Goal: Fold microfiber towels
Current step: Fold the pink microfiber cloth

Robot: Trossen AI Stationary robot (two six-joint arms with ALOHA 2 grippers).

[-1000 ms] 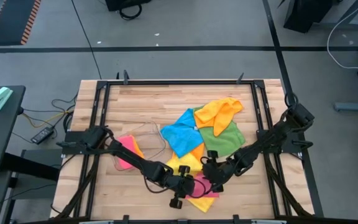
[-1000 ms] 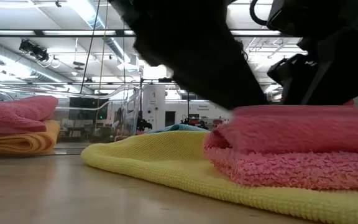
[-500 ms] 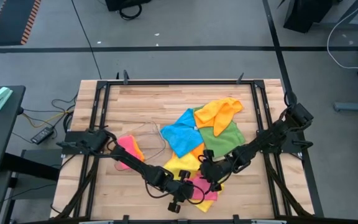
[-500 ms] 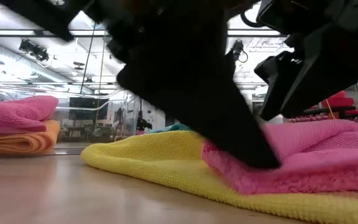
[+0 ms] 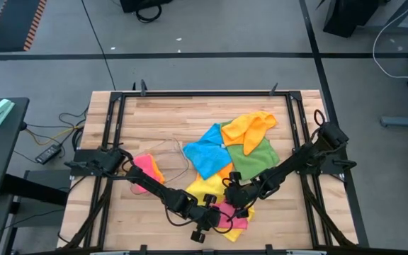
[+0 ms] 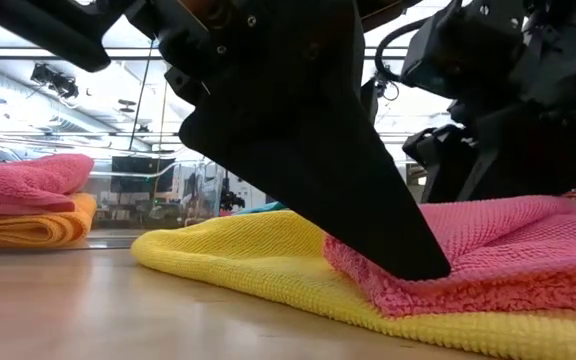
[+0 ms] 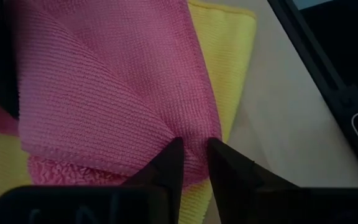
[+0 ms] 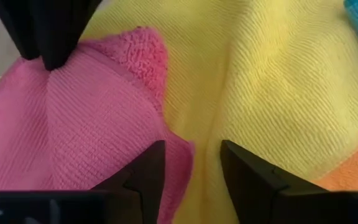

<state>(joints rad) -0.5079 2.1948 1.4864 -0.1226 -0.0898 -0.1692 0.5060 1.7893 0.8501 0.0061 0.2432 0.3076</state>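
A pink towel [image 5: 231,216] lies partly folded on a spread yellow towel [image 5: 205,188] near the table's front edge. My left gripper [image 5: 213,216] comes in from the left and is part open at the pink towel. My right gripper [image 8: 188,165] is open and slants down from the right. Its fingers stand either side of the pink towel's corner [image 8: 180,149], over the yellow towel [image 8: 272,81]. Blue [image 5: 207,150], orange [image 5: 250,127] and green [image 5: 258,159] towels lie heaped behind. My left gripper has its two fingers a little apart on the pink towel at the edge of a folded-over flap [image 7: 194,143]. It slants down from the table's left. The towel rests on the yellow towel [image 6: 268,250], with the cloth dented in at the fingertip [image 6: 418,268]. One layer or several, I cannot tell. My right gripper: I cannot tell whether its fingers touch the pink corner.
Folded pink and orange towels [image 5: 147,170] are stacked at the table's left, beside a clear tray [image 5: 172,152]. In the low view the stack [image 6: 28,200] sits far left. Bare wood [image 5: 154,117] stretches along the far side and the left front.
My left gripper has sunk onto the pink towel, and the towel's raised upper fold has flattened under it. My right gripper has come down and toward the table's left, closer to the pink towel.
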